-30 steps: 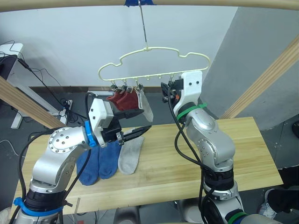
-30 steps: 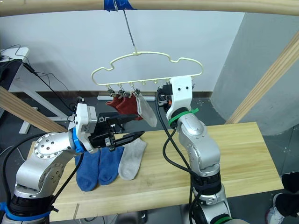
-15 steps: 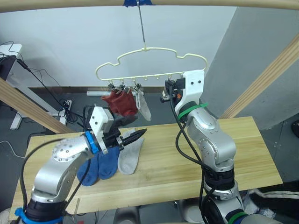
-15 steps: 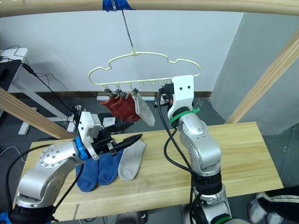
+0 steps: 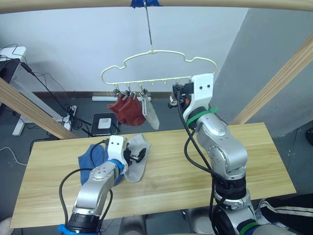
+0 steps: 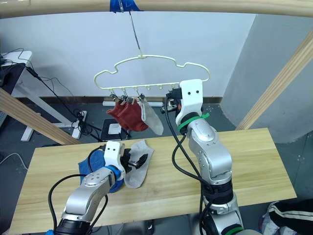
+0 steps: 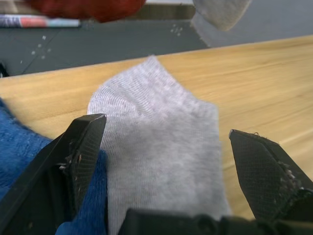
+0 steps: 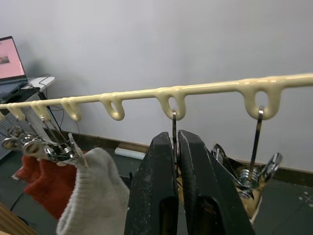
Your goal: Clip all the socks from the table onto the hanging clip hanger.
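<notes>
Left gripper (image 7: 166,161) is down on the table (image 5: 244,161), fingers spread wide on either side of the light grey sock (image 5: 137,158) lying flat there. Nothing pinched. That sock sits just right of the two blue socks (image 5: 96,156), touching them, on the left half of the tabletop.

Right gripper (image 8: 177,161) is up at the clip hanger (image 5: 156,66), fingers pressed together on the thin wire stem of a silver clip (image 8: 174,128) hanging from one of the loops on the bar's right part. Another clip (image 8: 254,166) hangs from the loop just beside it.

Hanger hangs by its long hook from the wooden pole (image 5: 205,3) at the blue tape (image 5: 145,3). Left end of the clip row holds the two rust red socks (image 5: 128,108); the next clip to the right holds the other grey sock (image 5: 151,115), hanging tilted.

Three socks clipped, three on the table.
</notes>
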Motion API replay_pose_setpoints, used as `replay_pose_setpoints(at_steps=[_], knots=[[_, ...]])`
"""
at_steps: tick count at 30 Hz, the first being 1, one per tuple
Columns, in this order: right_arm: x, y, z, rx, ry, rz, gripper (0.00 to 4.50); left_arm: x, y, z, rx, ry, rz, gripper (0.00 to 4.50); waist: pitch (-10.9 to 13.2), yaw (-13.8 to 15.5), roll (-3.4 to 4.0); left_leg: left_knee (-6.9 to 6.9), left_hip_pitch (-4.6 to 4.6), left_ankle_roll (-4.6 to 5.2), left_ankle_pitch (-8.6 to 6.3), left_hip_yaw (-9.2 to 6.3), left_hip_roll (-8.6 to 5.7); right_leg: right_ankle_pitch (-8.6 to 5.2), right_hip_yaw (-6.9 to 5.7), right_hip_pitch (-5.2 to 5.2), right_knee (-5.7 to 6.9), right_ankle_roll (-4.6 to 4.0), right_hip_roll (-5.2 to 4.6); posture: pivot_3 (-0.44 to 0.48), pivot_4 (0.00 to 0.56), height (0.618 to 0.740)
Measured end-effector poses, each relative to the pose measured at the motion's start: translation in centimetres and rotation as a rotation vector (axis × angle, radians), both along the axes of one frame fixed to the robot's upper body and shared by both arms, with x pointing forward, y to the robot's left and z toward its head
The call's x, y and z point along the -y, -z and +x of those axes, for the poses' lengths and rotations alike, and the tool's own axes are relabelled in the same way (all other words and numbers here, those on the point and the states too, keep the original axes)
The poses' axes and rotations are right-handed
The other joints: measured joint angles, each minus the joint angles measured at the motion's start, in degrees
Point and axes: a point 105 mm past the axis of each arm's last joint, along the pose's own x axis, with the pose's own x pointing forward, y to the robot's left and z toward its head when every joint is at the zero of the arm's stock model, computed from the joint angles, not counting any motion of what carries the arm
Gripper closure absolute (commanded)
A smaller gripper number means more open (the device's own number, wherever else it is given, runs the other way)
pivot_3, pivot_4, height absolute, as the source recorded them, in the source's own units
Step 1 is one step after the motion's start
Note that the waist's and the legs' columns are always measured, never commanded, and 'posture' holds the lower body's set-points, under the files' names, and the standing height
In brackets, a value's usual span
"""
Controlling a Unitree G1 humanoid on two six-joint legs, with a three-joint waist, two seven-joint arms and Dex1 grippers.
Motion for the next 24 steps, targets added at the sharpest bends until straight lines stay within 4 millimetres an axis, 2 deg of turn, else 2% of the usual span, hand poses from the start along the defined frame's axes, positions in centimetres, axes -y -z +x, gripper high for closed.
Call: replay_pose_setpoints(at_steps=[4, 10, 13, 18, 24], knots=[[-0.1, 0.0, -0.2, -0.002, -0.006, -0.004, 4.50, 0.0, 0.0, 1.1, -0.001, -0.020, 0.009, 0.03, 0.0, -0.1, 0.00, 0.00, 0.00, 0.00, 0.00, 0.00, 0.01, 0.00, 0.02, -0.01, 0.00, 0.00, 0.00, -0.225, 0.264, 0.740], [-0.2, 0.1, -0.4, -0.009, -0.008, -0.004, 4.50, 0.4, -0.1, 1.5, -0.005, -0.003, 0.022, 0.03, 0.0, -0.3, 0.00, -0.01, -0.01, 0.00, 0.00, -0.02, 0.04, 0.00, 0.03, -0.01, -0.03, 0.00, -0.01, -0.232, 0.270, 0.740], [-0.3, 0.2, -0.6, -0.013, -0.014, -0.002, 4.50, 0.6, 0.3, 1.3, -0.024, 0.016, 0.048, 0.63, 0.0, -0.5, 0.00, -0.01, -0.01, 0.00, 0.00, -0.03, 0.03, 0.00, 0.04, -0.01, -0.03, 0.00, -0.01, -0.234, 0.276, 0.740], [-0.4, 0.3, -0.7, -0.021, -0.023, 0.005, 4.50, 0.6, 0.8, 0.9, -0.046, 0.038, 0.080, 2.00, 0.0, -0.6, 0.00, -0.01, -0.01, 0.00, 0.00, -0.03, 0.03, 0.00, 0.04, -0.01, -0.03, 0.00, -0.01, -0.234, 0.283, 0.740], [-0.5, 0.3, -0.8, -0.027, -0.028, 0.011, 4.50, 0.4, 0.8, 0.9, -0.044, 0.056, 0.115, 3.33, 0.0, -0.7, 0.01, -0.02, -0.01, 0.00, 0.00, -0.05, 0.04, 0.00, 0.05, -0.01, -0.07, 0.00, -0.01, -0.237, 0.292, 0.740]])
